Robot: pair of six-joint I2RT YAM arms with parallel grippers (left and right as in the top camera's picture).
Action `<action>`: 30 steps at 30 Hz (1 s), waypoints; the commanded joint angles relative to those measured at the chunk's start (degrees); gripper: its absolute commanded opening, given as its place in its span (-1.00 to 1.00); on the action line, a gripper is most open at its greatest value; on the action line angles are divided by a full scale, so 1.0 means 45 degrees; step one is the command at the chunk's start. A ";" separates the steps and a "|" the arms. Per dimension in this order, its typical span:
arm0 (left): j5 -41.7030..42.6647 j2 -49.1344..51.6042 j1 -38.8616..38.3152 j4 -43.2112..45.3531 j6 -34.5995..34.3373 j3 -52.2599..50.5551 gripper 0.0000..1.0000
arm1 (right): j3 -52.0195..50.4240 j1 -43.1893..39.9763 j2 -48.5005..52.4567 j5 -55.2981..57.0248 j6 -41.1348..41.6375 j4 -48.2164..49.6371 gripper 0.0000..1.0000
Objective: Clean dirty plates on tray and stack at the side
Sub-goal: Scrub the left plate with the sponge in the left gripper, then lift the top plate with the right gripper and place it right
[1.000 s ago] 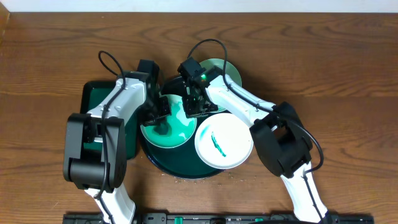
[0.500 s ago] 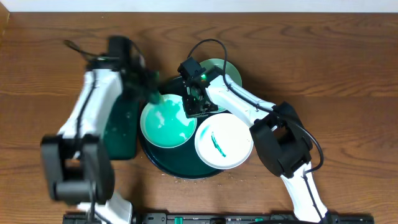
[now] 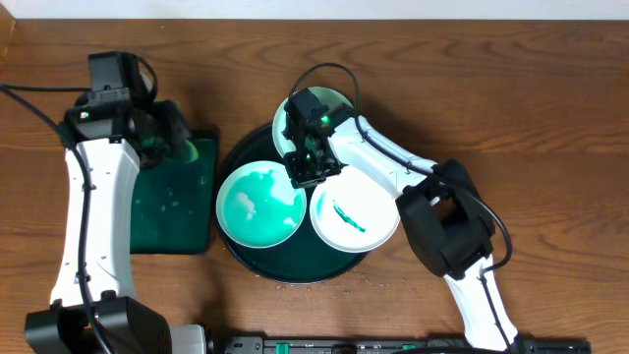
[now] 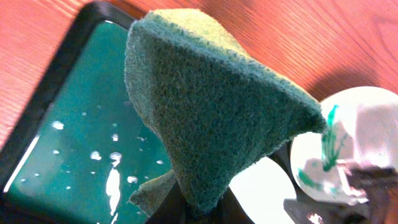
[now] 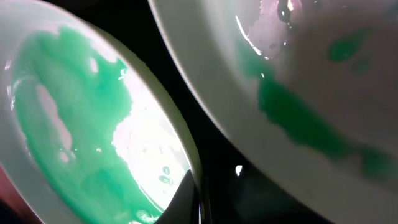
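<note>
Left wrist: left gripper (image 4: 199, 208) tight on sponge (image 4: 211, 106)

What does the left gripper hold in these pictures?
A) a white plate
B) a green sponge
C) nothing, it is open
B: in the left wrist view the left gripper is shut on a green sponge, by the rectangular green tray.

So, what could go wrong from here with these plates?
1. The right fingers are shut where three plates crowd together on the round tray; pulling one might drag its neighbours.
2. The left plate carries a glossy green film, so it may slip.
3. The sponge in the left fingers could drip on the wooden table.
</note>
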 commanded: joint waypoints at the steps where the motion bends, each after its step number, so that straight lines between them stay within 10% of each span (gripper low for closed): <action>1: -0.0384 -0.0029 0.0257 -0.0019 0.0170 -0.0034 -0.86 | 0.0019 -0.0175 -0.1569 -0.0019 -0.0155 -0.0087 -0.98; 30: -0.1132 0.0554 0.1486 -0.0214 0.0170 -0.0049 -0.85 | 0.0019 0.6717 -0.4595 2.3246 -0.0656 -0.2681 -0.98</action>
